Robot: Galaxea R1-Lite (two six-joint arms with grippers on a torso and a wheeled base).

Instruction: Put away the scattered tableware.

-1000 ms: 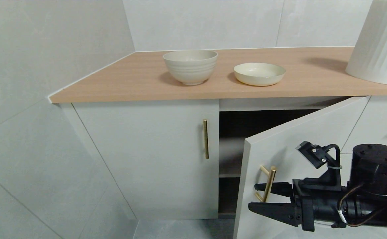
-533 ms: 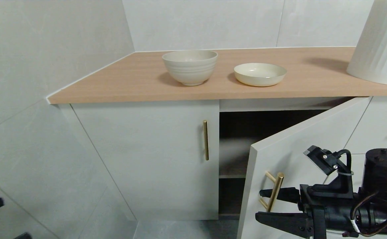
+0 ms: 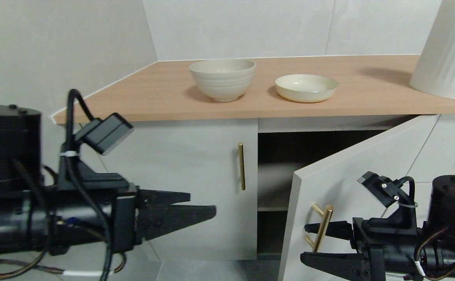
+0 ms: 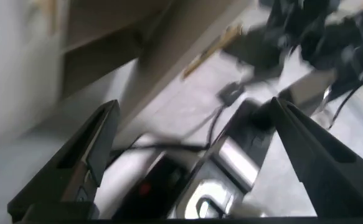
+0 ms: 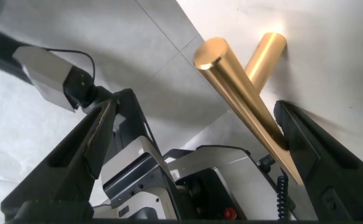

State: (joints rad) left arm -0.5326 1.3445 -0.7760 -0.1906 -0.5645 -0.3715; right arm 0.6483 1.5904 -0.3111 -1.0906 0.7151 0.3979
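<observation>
Cream ribbed bowl and shallow dish sit upright; left gripper and right gripper fingers spread wide.

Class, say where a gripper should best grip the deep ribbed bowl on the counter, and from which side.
Likely the rim of the deep bowl, from above: it stands upright, mouth open, so one finger fits inside the wall, one outside.

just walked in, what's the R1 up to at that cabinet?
The right gripper, open, has the gold handle of the partly open cabinet door between its fingers. The left gripper, also open, hangs in front of the closed left door. The bowl and the shallow dish sit on the counter, not yet put away.
</observation>
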